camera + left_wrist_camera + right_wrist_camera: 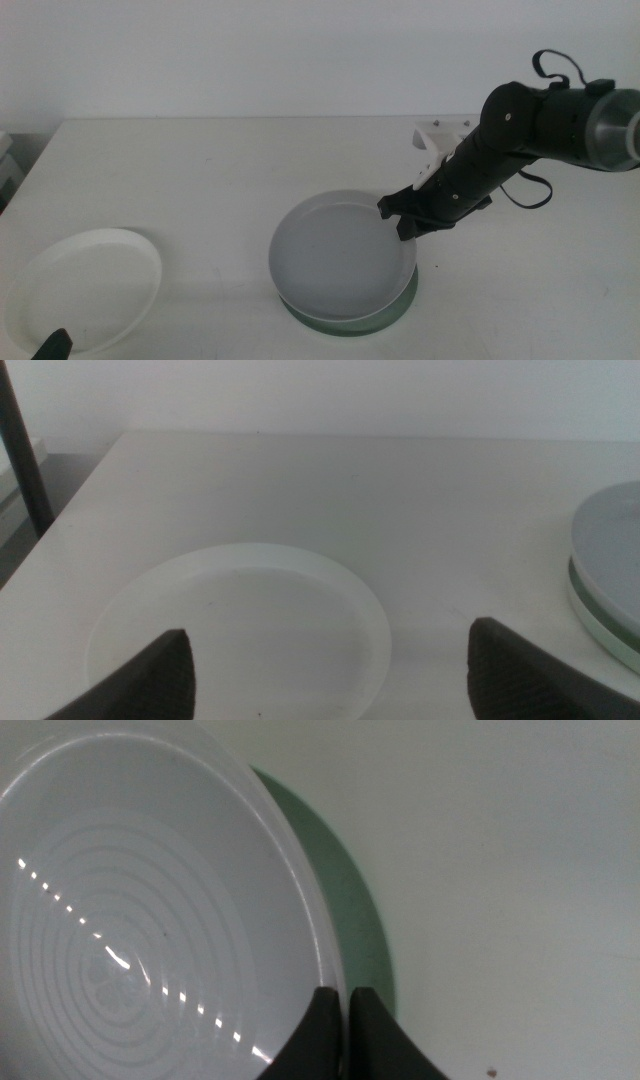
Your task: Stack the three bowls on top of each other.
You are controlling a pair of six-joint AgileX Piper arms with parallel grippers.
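Far left from my middle cam, the white bowl (82, 287) sits flat on the table (230, 170), near the front-left corner, well apart from the other two. Left gripper (52, 345) only pokes a dark tip into the frame at the bottom edge, just beside the white bowl's near rim. On the left wrist cam its two fingers (150, 680) stand wide apart w/ nothing between them, so it's released, hovering over the near part of the white bowl (240, 625). That cam also catches the edge of the stack off to the side: grey bowl (610, 540) over a pale green rim (595, 625).

Moving to centre: grey bowl (340, 255) sits on top of the mint green bowl (395, 310), of which I only see a crescent of rim along the front and right. Grey one looks slightly tilted, its right side raised, but I can't be sure.

Right side: right gripper (398, 216) comes in from the right on its dark arm, angled down to the grey bowl's back-right rim. Right wrist cam shows the fingers (320, 1040) pinched nearly together w/ the thin rim of the grey bowl (130, 920) between them, so it's clenched on that rim. The mint green bowl (350, 890) shows as a green arc just outside the grey rim, table (520, 870) beyond.
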